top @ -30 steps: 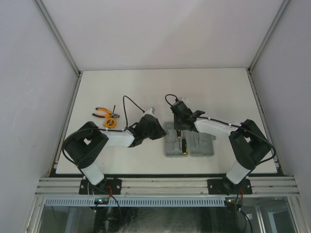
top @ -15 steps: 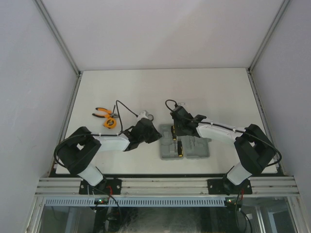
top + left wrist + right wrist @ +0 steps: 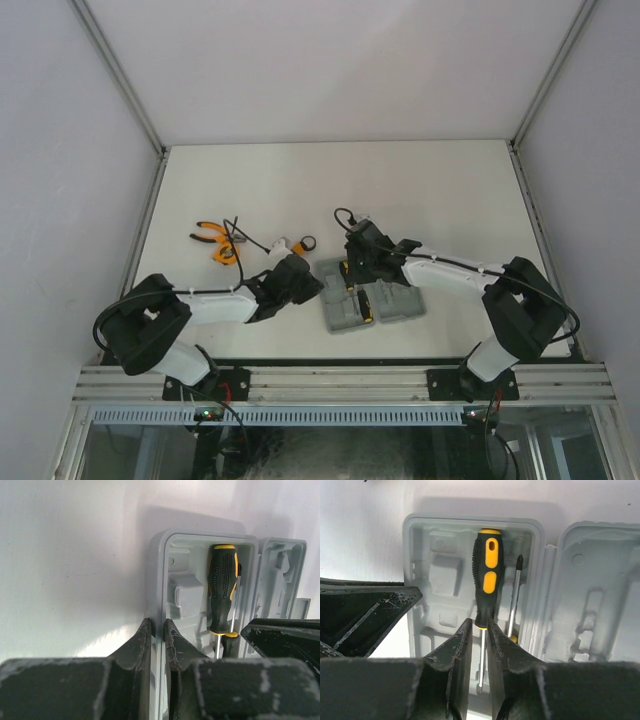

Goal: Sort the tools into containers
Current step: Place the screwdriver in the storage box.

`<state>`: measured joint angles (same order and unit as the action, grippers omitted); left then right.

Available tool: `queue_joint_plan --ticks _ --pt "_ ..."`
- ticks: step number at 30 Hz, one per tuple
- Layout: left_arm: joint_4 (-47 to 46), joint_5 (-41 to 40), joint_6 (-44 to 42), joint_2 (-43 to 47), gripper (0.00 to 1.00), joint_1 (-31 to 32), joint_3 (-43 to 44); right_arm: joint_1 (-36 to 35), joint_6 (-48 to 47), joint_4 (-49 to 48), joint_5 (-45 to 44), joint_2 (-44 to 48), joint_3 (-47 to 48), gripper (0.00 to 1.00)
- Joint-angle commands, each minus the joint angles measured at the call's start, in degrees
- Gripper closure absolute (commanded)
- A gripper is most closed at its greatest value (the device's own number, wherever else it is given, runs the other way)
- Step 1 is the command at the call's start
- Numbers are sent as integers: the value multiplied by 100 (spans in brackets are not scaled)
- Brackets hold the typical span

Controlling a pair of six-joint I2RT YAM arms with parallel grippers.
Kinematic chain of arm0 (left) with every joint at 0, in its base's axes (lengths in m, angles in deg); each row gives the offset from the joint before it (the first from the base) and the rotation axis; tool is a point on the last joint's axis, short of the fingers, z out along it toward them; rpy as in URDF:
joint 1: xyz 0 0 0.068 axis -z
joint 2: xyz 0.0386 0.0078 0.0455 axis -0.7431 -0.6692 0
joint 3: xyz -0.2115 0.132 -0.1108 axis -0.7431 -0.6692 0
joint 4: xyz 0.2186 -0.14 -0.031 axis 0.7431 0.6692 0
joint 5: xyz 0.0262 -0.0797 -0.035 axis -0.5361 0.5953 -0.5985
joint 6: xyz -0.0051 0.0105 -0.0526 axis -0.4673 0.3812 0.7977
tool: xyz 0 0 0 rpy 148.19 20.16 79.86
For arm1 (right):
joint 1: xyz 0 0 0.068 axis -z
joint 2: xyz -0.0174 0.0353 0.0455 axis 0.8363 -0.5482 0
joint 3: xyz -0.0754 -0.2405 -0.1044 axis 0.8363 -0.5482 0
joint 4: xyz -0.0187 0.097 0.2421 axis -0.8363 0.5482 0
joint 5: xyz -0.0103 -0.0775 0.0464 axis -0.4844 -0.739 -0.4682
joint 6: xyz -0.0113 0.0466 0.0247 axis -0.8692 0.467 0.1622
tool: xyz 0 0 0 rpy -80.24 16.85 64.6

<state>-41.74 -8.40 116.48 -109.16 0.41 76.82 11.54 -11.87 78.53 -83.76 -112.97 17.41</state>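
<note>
Clenching one wall of the flat grey plastic tool case (image 3: 156, 575), left gripper (image 3: 157, 623) holds fast; right gripper (image 3: 479, 622) straddles yellow-and-black screwdriver (image 3: 487, 575) at its shaft, grip indeterminate.

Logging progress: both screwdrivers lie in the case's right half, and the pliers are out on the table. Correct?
No. Both screwdrivers lie in the case's left half, as the right wrist view shows. The pliers are out on the table.

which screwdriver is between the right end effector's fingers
The screwdriver with its handle pointing away; its shaft runs into the right end effector. The other screwdriver lies reversed, tip away.
</note>
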Motion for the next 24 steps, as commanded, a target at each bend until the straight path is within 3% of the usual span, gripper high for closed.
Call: queue_joint_plan --ticks 1,13,24 --pt "168 -63 193 20 100 105 52 -92 -144 -196 119 -123 200 83" --pt "185 -2 112 31 100 126 56 -117 -226 3 -172 -584 500 83" --pt "220 50 19 118 100 127 46 27 -222 -41 -487 -935 904 90"
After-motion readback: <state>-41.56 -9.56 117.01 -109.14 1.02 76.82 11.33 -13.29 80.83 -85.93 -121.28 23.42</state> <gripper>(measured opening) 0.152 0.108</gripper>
